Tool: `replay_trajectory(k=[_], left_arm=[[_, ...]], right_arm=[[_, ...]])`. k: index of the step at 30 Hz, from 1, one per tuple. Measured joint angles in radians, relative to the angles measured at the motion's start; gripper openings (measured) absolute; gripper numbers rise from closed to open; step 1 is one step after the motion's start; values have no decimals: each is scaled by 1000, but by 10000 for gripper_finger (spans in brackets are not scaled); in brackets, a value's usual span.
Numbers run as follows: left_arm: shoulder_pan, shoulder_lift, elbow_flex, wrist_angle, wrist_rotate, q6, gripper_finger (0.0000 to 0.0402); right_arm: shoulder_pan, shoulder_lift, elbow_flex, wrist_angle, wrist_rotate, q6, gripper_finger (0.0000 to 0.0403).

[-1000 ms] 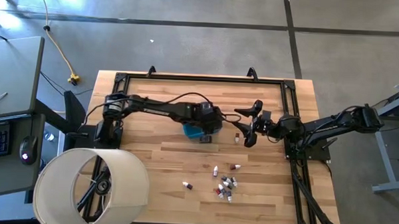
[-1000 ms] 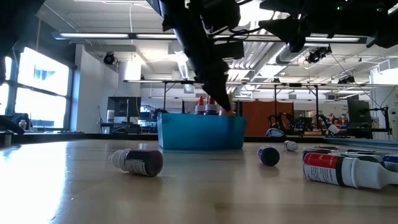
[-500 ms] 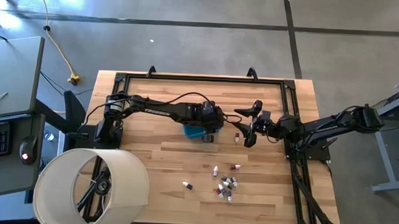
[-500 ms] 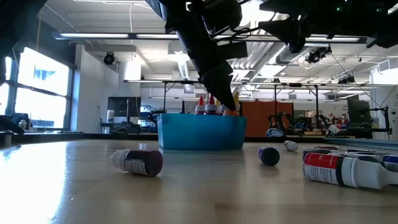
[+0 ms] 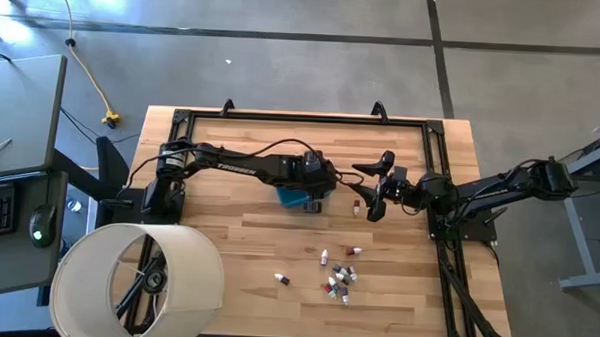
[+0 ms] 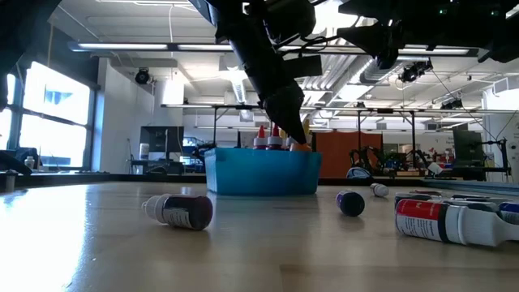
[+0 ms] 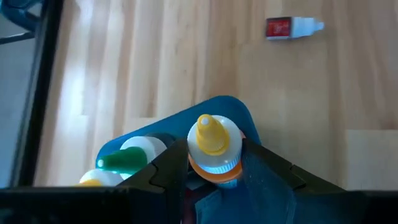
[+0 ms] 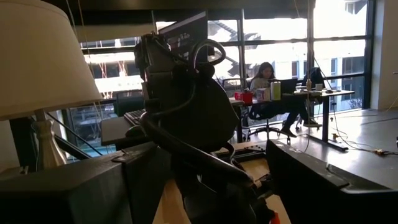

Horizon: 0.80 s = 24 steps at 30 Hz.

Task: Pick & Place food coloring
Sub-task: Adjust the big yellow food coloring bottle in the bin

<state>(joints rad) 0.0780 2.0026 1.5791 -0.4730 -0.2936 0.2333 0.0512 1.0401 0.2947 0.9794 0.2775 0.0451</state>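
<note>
In the blue tub (image 7: pixel 233 109): left pincer (image 7: pixel 214 163) gripping an orange bottle (image 7: pixel 212 149)

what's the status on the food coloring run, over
Left hand shut on orange bottle, over the blue tub. Right hand open, waiting beside it. Loose bottles remain on the table. Nothing in the way.

I'm looking down on a pale wooden bench (image 5: pixel 238 236) with a black frame (image 5: pixel 302 118) round its edges. A blue tub (image 5: pixel 295 198) stands near the middle of it. Just beside the tub, toward the right arm, one small red bottle (image 5: pixel 357 206) lies alone on its side. Nearer the front edge I see a loose cluster of vials (image 5: pixel 339 281), with one vial (image 5: pixel 281 279) lying apart from them. A lamp with a pale shade (image 5: pixel 136 281) stands at the bench's front left corner.
</note>
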Motion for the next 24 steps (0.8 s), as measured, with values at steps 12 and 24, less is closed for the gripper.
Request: replay_trajectory(k=[12,24], left_arm=[[0,-3,88,-50,-6,-20,135],[1,12,87,11,26,-189,135]], right_arm=[[0,0,0,-3,0,0,256],[0,0,0,-8,0,0,256]])
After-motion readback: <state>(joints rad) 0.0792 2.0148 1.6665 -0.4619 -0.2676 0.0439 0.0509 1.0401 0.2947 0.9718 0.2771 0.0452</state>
